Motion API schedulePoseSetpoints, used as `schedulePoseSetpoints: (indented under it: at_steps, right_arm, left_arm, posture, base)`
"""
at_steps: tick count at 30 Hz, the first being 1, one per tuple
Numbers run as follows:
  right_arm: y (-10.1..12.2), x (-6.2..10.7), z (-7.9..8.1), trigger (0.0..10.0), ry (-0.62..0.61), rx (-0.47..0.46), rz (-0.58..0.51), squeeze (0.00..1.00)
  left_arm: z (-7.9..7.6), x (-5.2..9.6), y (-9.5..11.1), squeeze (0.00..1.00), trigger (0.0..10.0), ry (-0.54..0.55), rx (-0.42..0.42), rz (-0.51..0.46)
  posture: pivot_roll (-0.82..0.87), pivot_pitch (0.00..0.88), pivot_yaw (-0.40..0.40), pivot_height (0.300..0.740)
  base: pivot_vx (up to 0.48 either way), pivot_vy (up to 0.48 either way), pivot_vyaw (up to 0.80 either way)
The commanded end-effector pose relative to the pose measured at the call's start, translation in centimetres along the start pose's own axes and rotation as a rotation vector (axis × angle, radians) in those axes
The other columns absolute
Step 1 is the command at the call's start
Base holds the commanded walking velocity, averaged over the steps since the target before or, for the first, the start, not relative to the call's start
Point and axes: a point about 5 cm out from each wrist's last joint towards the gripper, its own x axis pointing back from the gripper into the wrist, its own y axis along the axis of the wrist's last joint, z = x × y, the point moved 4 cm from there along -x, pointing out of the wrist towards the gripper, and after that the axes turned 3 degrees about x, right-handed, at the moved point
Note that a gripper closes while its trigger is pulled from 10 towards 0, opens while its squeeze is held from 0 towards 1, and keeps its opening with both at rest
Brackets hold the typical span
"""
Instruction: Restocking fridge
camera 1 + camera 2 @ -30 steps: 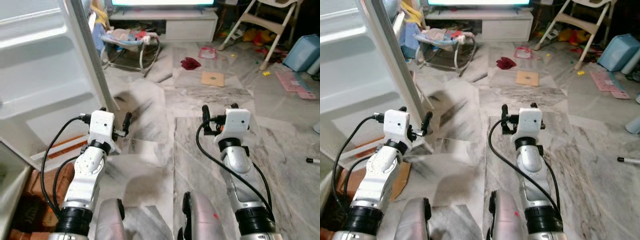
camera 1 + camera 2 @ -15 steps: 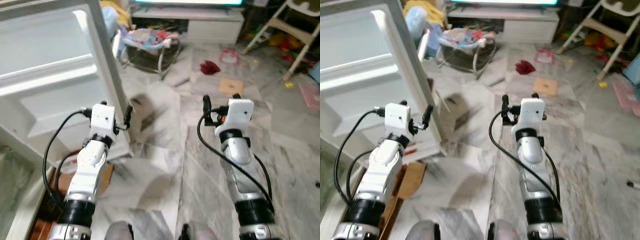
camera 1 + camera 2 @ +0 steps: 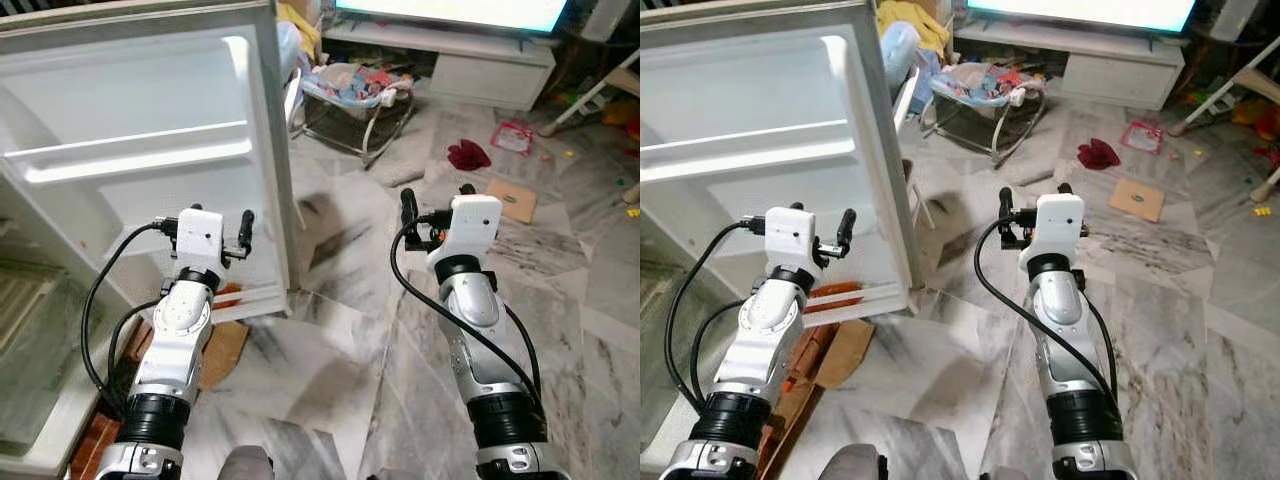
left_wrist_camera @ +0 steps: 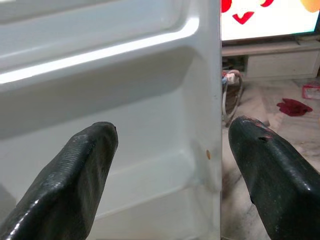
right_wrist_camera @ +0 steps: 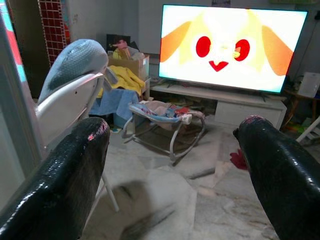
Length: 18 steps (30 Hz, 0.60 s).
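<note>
The white fridge door (image 3: 150,120) stands wide open on my left, its moulded inner shelves bare. Part of the fridge body (image 3: 25,300) is at the far left edge. My left gripper (image 3: 203,222) is held up close in front of the door's lower shelf, open, with nothing between its fingers. In the left wrist view its black fingers (image 4: 75,170) frame the door's inner wall (image 4: 125,75) and its edge. My right gripper (image 3: 437,200) hovers over the marble floor to the right of the door, open and empty, pointing towards the lit television (image 5: 230,47).
A flat piece of cardboard (image 3: 225,345) lies on the floor under the door's corner. A baby bouncer (image 3: 350,90), a white TV stand (image 3: 480,60), a red cloth (image 3: 468,153) and a cardboard square (image 3: 512,198) lie beyond. Marble floor (image 3: 330,360) spreads ahead.
The camera has swung left, so the open fridge door now takes up the left of the view. Both arms have moved and are now higher, grippers open and empty.
</note>
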Motion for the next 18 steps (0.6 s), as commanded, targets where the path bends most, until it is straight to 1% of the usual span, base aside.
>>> schedulePoseSetpoints:
  at_steps: [1, 13, 18]
  right_arm:
    - [0.31, -0.38, -0.13, 10.0, 0.003, -0.001, -0.013, 0.0]
    - [0.45, -0.67, 0.2, 10.0, 0.009, -0.007, -0.018, 0.0]
    - [0.18, -0.53, 0.24, 10.0, 0.0, 0.022, -0.011, 0.0]
  left_arm:
    - [-0.06, -0.45, 0.38, 0.0, 10.0, 0.011, -0.02, -0.011]
    - [0.24, -0.68, 0.41, 0.0, 10.0, 0.033, -0.036, -0.016]
    - [0.3, -0.55, 0.23, 0.0, 10.0, 0.045, -0.053, -0.011]
  posture:
    - [0.0, 0.0, -0.01, 0.74]
    - [0.0, 0.0, -0.012, 0.74]
    - [0.0, 0.0, -0.015, 0.74]
  base:
    - [0.0, 0.0, 0.0]
    - [0.0, 0.0, 0.0]
    - [0.0, 0.0, 0.0]
